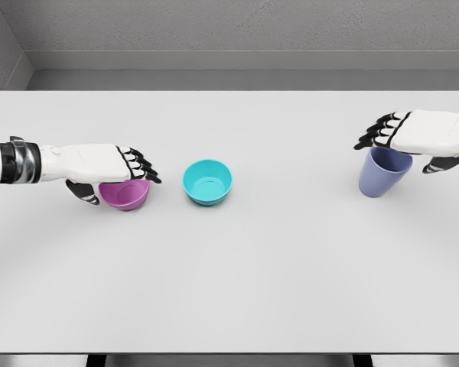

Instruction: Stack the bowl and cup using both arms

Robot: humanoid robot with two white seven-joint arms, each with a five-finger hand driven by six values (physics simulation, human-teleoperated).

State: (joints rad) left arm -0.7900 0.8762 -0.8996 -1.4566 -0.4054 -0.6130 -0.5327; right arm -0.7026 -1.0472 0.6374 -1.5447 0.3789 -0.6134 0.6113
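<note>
A magenta bowl (127, 197) stands on the white table (229, 290) at the left. My left hand (116, 173) lies flat over its rim, fingers stretched out to the right and thumb hanging down by the bowl's left side, grasping nothing. A teal bowl (207, 182) sits upright just to the right of it, untouched. At the far right stands a blue-violet cup (381, 179). My right hand (404, 142) hovers over its mouth with fingers extended to the left and the thumb down at the cup's right, holding nothing.
A grey wall runs behind the table's far edge. The table's front edge lies along the bottom of the view.
</note>
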